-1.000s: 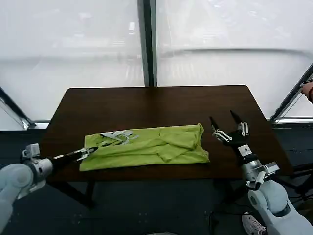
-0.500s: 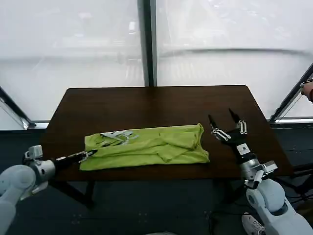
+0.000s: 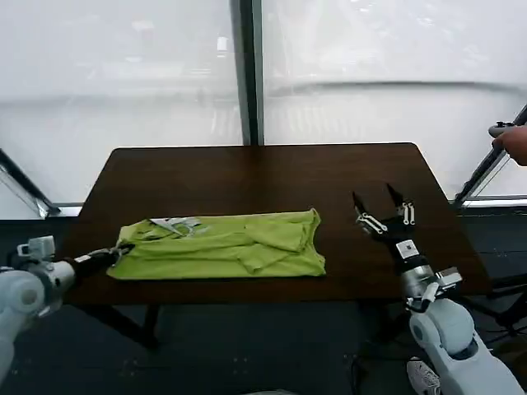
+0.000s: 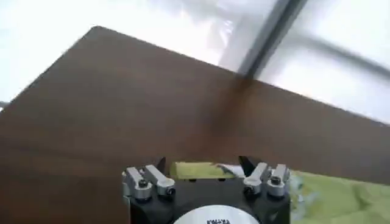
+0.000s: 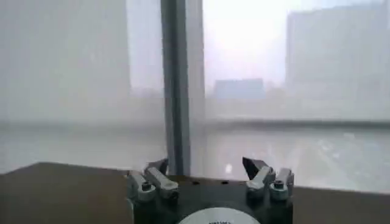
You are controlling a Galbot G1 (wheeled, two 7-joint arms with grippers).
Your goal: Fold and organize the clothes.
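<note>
**Shirt folded into a strip, left gripper at its corner**

T-shirt [image 3: 218, 245]: lime-green, soft plain fabric, lying on the dark brown counter [image 3: 263, 177] as a long low band running side to side along the near edge, left of centre. Surface is rumpled, several overlapping folds, 1 flap doubled over near the middle-right. White print [image 3: 174, 224] shows at the far-left top of the band. Right end finishes in a raised, slightly curled edge. In the left wrist view the green fabric [image 4: 332, 198] sits just past the gripper body with the white print next to it.

Left gripper [image 3: 115, 254]: low at the counter's near-left edge, tip at the shirt's left corner, touching or pinching it; cannot tell whether the fingers are closed on fabric. Left wrist view shows both finger bases set apart, tips hidden.

Right gripper [image 3: 380, 211]: over bare counter to the right of the shirt, well apart from it, pointing up and away. Fingers [image 3: 359, 206] spread wide, holding nothing.
</note>
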